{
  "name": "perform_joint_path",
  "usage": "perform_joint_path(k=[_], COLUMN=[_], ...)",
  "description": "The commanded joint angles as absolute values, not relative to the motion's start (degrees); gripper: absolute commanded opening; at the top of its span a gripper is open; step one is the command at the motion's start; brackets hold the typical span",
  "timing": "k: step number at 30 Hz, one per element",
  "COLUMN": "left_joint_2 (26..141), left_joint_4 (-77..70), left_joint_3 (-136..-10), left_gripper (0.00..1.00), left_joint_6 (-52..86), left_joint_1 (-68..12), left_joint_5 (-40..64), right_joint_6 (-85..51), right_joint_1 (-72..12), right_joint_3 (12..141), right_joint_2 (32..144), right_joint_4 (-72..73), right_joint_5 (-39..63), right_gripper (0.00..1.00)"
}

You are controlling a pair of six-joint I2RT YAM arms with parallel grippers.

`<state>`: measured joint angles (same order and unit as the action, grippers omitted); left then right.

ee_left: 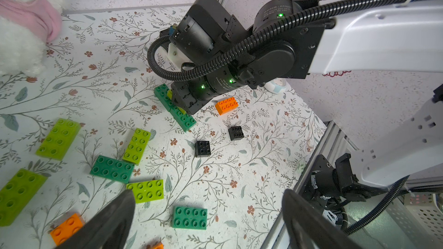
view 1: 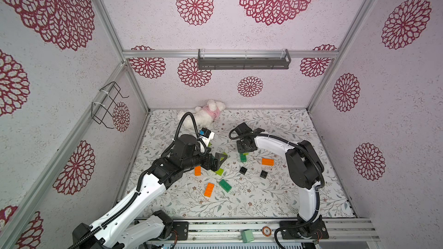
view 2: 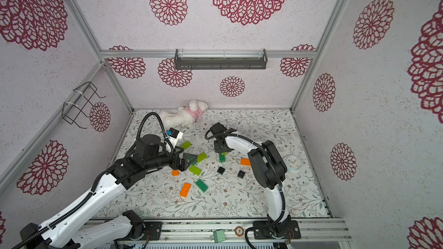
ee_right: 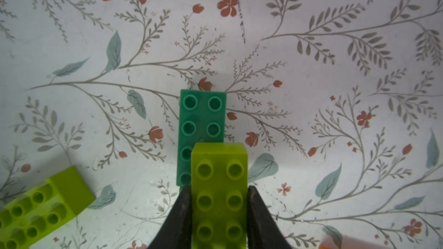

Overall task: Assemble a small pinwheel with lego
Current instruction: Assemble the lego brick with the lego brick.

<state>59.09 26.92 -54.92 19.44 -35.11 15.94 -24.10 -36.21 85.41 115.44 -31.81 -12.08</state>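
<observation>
Floral desk (view 1: pixel 275 202) carried scattered lego. White plush toy (view 1: pixel 206 113) lay well beyond the left pincer (ee_left: pixel 208 196). Left pincer stood wide, holding nothing, and a spare dark green brick (ee_left: pixel 189 217) sat under the gap between its fingers. A loose lime brick (ee_left: pixel 146 190) lay just beside one fingertip. Right pincer (ee_right: pixel 219 189) was clamped narrow on a lime green brick (ee_right: pixel 219 164). That brick's front end overlapped a dark green brick (ee_right: pixel 202 116) lying just ahead on the desk; contact unclear. Black square (ee_left: pixel 202 148) and second black square (ee_left: pixel 236 132) lay near the right pincer.
</observation>
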Motion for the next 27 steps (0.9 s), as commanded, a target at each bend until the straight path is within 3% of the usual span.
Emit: perform_joint_path(k=[1, 27], left_joint_2=[58.3, 58.7], left_joint_4=[26.9, 27.2], left_joint_3=[-55.8, -55.9], left_gripper=[0.97, 0.97], left_joint_6=[18.1, 17.9], left_joint_1=[-35.7, -35.8], left_joint_5=[15.9, 15.5], right_joint_6=[-24.6, -20.6], right_joint_1=[-36.2, -34.7], right_joint_3=[82.3, 82.4], right_joint_2=[115.4, 116.1], right_joint_4=[-33.3, -34.0], right_joint_5=[-12.0, -9.4], right_gripper=[0.15, 0.13])
